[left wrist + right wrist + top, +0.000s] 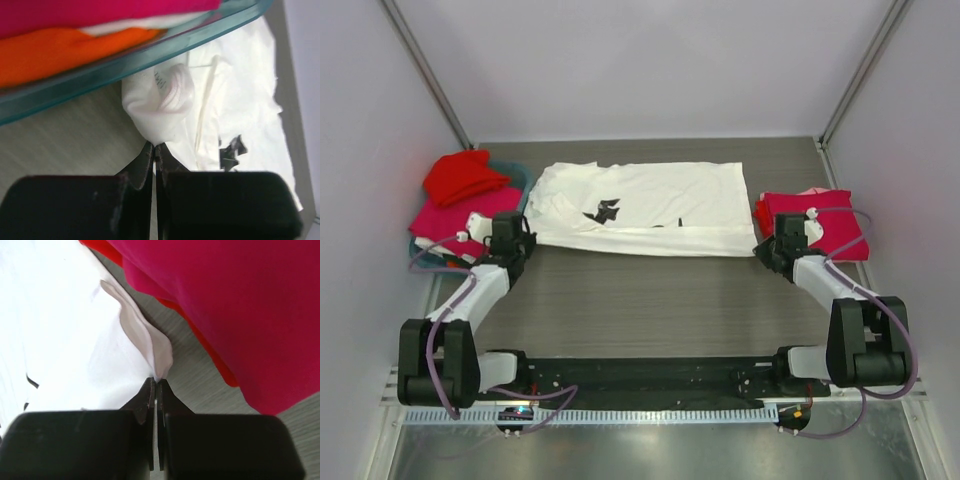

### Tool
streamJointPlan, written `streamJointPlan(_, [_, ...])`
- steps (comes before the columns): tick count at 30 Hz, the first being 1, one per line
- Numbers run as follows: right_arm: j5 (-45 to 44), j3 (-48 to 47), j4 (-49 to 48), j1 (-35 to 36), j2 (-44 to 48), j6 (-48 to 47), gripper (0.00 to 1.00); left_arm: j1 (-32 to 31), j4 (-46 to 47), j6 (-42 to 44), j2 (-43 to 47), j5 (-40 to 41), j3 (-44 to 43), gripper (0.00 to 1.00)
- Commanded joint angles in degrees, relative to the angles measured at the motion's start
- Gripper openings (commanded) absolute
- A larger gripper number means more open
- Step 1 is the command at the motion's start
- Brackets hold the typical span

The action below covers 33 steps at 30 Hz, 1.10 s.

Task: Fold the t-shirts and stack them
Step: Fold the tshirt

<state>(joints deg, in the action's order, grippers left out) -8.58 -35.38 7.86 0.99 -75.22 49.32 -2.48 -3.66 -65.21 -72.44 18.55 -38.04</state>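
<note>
Garment in hand: white t-shirt (640, 205), print up, is spread flat at the far middle of the table (650, 300), long side running left to right.
Left gripper (154, 151): jaws are pressed together on a bunched near-left corner of the white t-shirt, just beside the rim of the teal basket (150, 55).
Right gripper (156, 385): jaws are pinched on the near-right corner, with a small peak of cloth raised above the tips.
Reason for hold: both near corners are taken at once so that, by judgement, the near edge can be carried over evenly in one fold.
Pending pile: red t-shirt (463, 175) and magenta t-shirt (455, 215) are kept unfolded in the teal basket at far left.
Finished stack (825, 225): a folded magenta piece over a red one is set at far right, near the white hem, apart from the work area.
Stage: this fold is judged not yet carried out.
</note>
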Motion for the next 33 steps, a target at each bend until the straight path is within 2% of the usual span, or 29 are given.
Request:
streamJointPlan(1, [-0.1,0.7,5.1,-0.3,0.9,-1.1,0.01,0.5,-7.1,-1.0,2.2,0.5,5.8,0.0])
streamJointPlan(7, [0.3,2.9,5.5,-0.2,3.6,-0.9,0.01,0.5,-11.3,0.3,9.5,0.5,8.2,0.0])
streamJointPlan(12, [1.5,-2.3,8.2,-0.3,3.5,-1.2,0.01,0.5,-12.2,-1.2,10.9,-1.2,8.2,0.0])
streamJointPlan(16, [2.4,-10.5,12.3,-0.2,1.3,-1.7,0.01,0.5,-15.5,-1.1,9.1,-3.4,2.8,0.0])
streamJointPlan(17, [2.5,-15.3,13.5,-0.2,0.3,-1.9,0.01,0.5,-17.3,-0.8,8.1,-3.2,-2.8,0.0])
streamJointPlan(20, [1.6,-22.1,17.4,-0.3,0.9,-2.6,0.01,0.5,-24.1,0.3,7.7,-2.1,-13.0,0.0])
streamJointPlan(23, [1.0,-21.9,18.6,-0.2,3.1,-2.3,0.01,0.5,-26.4,0.7,9.2,-1.4,-15.5,0.0])
streamJointPlan(26, [0.5,-16.2,18.5,-0.2,4.3,-1.8,0.01,0.5,-27.1,1.4,11.8,-2.6,-10.8,0.0])
streamJointPlan(30, [0.5,-7.2,16.6,-0.2,5.6,-1.3,0.01,0.5,-25.3,0.2,17.4,-4.4,5.4,0.0])
streamJointPlan(33, [0.3,-1.4,14.7,-0.3,7.8,-1.1,0.01,0.6,-24.0,-1.4,22.5,-3.0,12.9,0.0])
